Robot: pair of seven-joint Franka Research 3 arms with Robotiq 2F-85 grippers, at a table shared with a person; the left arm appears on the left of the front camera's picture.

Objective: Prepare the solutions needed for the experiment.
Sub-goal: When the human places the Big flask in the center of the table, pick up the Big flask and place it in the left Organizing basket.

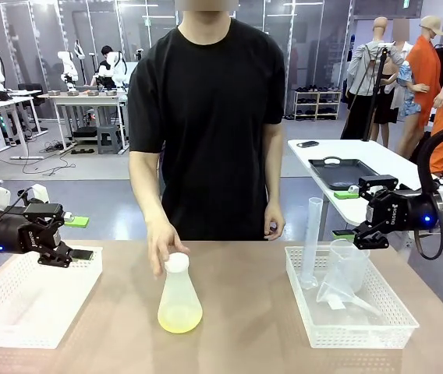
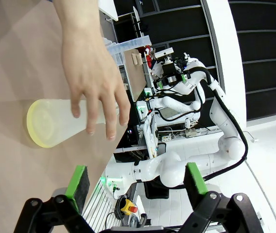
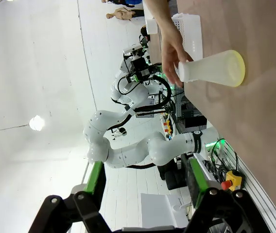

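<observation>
A frosted conical flask (image 1: 179,296) with a white cap stands upright mid-table. The solutions (image 1: 179,319) form a shallow pale yellow layer in its bottom. The person's hand (image 1: 163,249) rests at the flask's cap. My left gripper (image 1: 81,238) hovers open over the left basket, well left of the flask. My right gripper (image 1: 345,213) hangs open above the right basket's far edge. In the left wrist view my open left gripper (image 2: 135,179) faces the flask (image 2: 55,124) and the hand (image 2: 92,82). The right wrist view has my open right gripper (image 3: 146,177), the flask (image 3: 215,68) and its yellow liquid (image 3: 239,68).
A white mesh basket (image 1: 34,296) lies at the table's left. Another basket (image 1: 346,327) at the right holds a tall graduated cylinder (image 1: 313,241), a beaker (image 1: 349,265) and a funnel (image 1: 334,292). A black tray (image 1: 342,173) sits on a white table behind.
</observation>
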